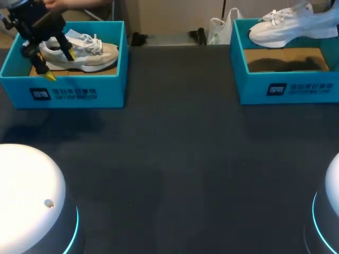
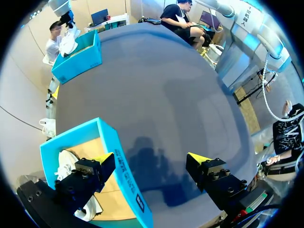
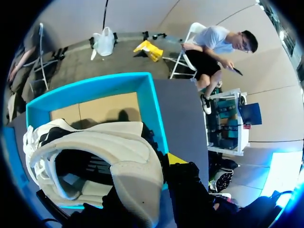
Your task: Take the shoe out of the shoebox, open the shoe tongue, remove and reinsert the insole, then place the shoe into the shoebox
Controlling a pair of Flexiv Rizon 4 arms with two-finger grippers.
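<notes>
Left gripper [image 1: 58, 63] released, fingers wide apart, straddling the near wall of the left teal cardboard shoebox [image 1: 79, 94]. In the left wrist view one yellow fingertip [image 2: 103, 158] sits inside the box and the other is over the dark grey table [image 1: 175, 159] outside it. The wall is between them, and neither touches it as far as I can see. Beige-and-white lace-up sneaker [image 1: 87, 53] lies sole down inside that box, toe toward the box's right end, heel end just beside the inner finger

Right gripper [image 3: 162, 165] clenched on the heel of the white lace-up sneaker [image 3: 118, 152]: one yellow tip on the outside of the heel, other finger hidden in the shoe opening. In the head view that sneaker is up in the air above the right teal cardboard shoebox [image 1: 288, 87], sole down, toe pointing left, clear of the rim. Brown cardboard box floor shows under it with the shoe's shadow. The two boxes are well apart, at the far corners of the table
</notes>
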